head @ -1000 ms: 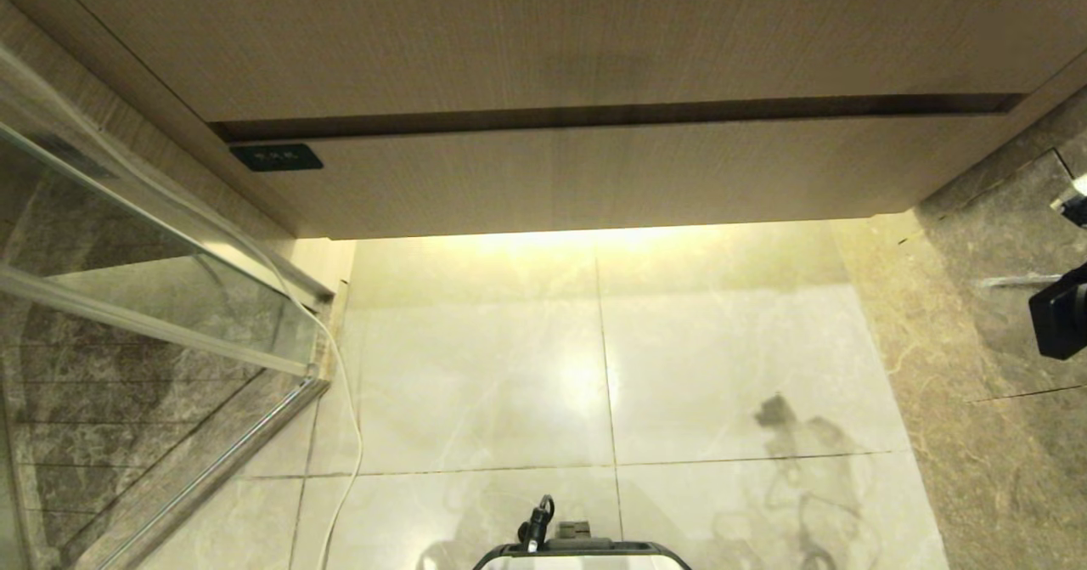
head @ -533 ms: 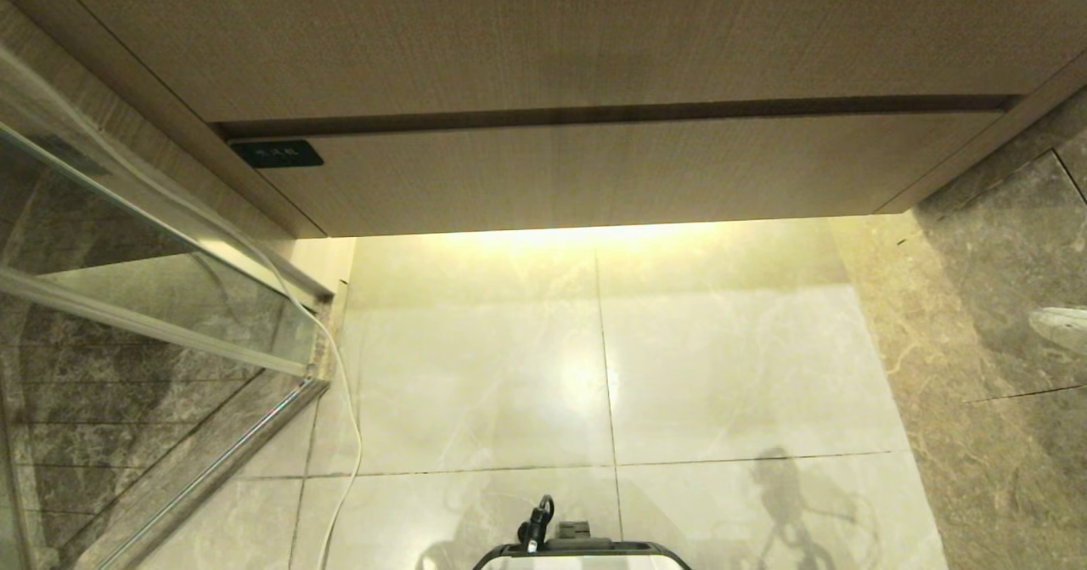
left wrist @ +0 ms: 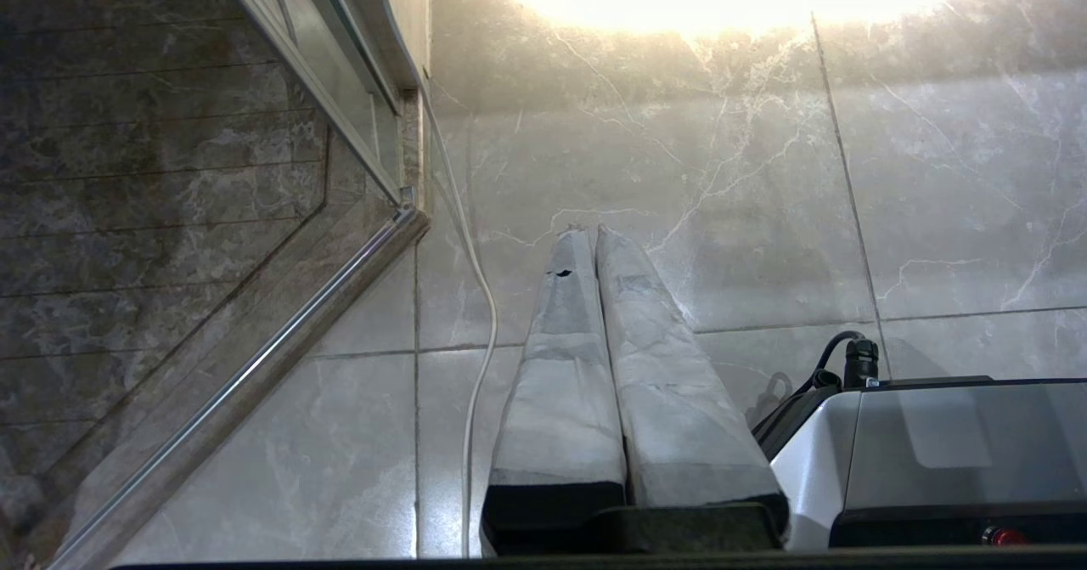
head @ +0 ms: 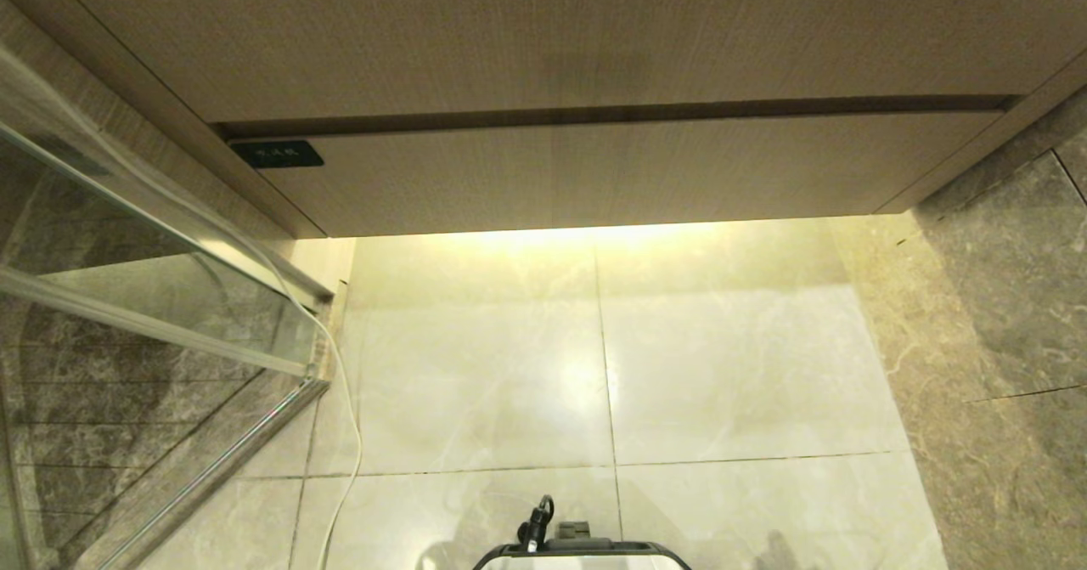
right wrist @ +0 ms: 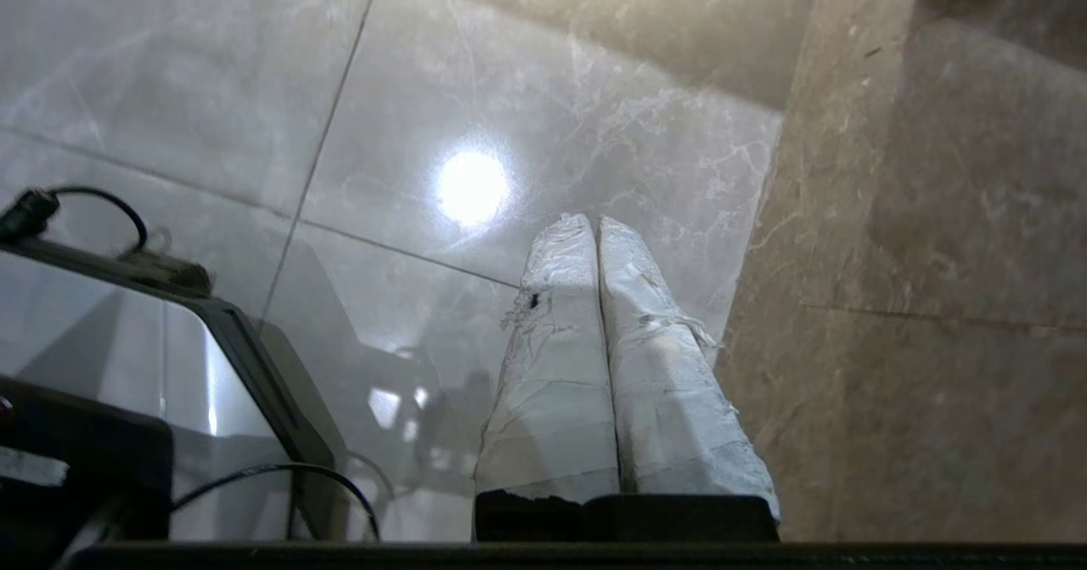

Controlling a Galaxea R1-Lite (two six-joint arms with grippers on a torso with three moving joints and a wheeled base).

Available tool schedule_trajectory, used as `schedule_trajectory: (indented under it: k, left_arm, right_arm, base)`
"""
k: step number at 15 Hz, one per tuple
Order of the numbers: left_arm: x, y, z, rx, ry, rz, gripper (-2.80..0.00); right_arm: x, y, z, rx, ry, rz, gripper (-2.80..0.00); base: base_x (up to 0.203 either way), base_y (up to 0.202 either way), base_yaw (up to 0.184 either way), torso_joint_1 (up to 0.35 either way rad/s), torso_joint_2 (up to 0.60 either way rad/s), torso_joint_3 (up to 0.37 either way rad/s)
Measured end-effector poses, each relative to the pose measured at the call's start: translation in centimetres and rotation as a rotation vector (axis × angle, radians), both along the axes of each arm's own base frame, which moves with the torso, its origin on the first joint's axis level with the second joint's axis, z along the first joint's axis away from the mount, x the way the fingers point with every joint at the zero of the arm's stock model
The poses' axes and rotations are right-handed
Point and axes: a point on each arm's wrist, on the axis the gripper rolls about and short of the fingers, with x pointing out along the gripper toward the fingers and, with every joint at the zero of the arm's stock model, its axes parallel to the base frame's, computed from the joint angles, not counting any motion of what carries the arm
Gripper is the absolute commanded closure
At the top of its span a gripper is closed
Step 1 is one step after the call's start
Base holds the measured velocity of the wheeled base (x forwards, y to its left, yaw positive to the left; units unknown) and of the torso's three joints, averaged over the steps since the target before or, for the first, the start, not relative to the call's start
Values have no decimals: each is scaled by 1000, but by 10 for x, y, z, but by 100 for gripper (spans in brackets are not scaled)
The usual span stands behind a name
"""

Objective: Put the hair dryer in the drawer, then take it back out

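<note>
**Mia:** Where is the hair dryer? I can't find it anywhere.

**Ben:** Me neither. It is in none of the views. The drawer [head: 594,171] is pushed all the way in, so I can't tell if the dryer is inside or somewhere else.

**Mia:** How do you know that one is the drawer?

**Ben:** It has the small dark label [head: 277,154] at its left end. The plain wood panel [head: 543,35] sits right above it.

**Mia:** What are the grippers doing?

**Ben:** The left gripper [left wrist: 588,232] hangs over the floor tiles [head: 730,366] in front of the drawer, fingers pressed together, holding nothing. The right gripper [right wrist: 592,220] is the same, close to the brown stone wall [right wrist: 934,256].

**Mia:** What could go wrong?

**Ben:** The drawer front has no handle. Squeezed fingers could slip off the smooth wood, or push on the panel above by mistake. And the white cord [head: 350,434] on the floor, left of the drawer by the glass door [head: 144,298], could catch on the base.
</note>
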Motion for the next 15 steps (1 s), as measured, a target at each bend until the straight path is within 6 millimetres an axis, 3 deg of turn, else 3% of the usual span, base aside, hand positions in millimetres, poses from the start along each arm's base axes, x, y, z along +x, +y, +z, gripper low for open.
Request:
schedule_trajectory:
  k: [4,6,9,15]
  left_arm:
    - [0,0,0,0,2,1,0]
    - [0,0,0,-1,1,1,0]
    - [0,0,0,-1,1,1,0]
    - [0,0,0,-1,2,1,0]
  right_arm:
    - [-40,3,-45,82,-135,-13,0]
    - [-50,2,-64,127,-190,-19,0]
    - [-54,0,-75,186,-213,-16,0]
    - [-56,0,-76,217,-243,-11,0]
  base:
    - [0,0,0,0,0,0]
    - [0,0,0,0,0,0]
    - [0,0,0,0,0,0]
    - [0,0,0,0,0,0]
